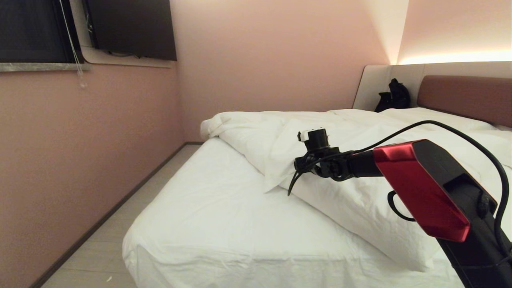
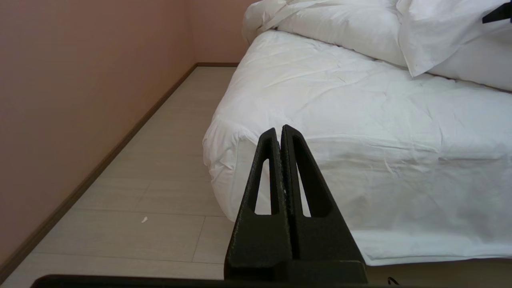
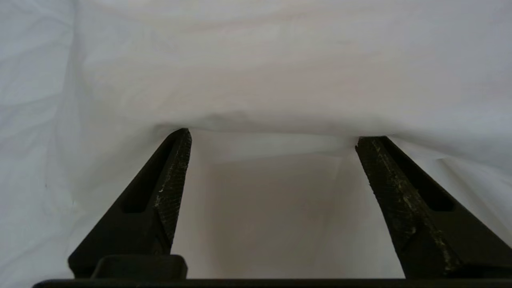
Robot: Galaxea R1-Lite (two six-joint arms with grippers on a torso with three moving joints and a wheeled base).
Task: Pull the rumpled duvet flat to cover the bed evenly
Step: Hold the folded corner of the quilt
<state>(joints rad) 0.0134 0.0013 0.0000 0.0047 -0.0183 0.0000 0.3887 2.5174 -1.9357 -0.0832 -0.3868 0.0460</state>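
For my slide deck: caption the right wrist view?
Open right gripper, its black fingertips pressing into the puffy white duvet filling the frame.

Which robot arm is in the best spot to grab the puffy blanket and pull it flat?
The right. The right gripper is open with its tips against the white duvet bunched toward the headboard. The left gripper is shut and low by the corner of the bed, away from the duvet.
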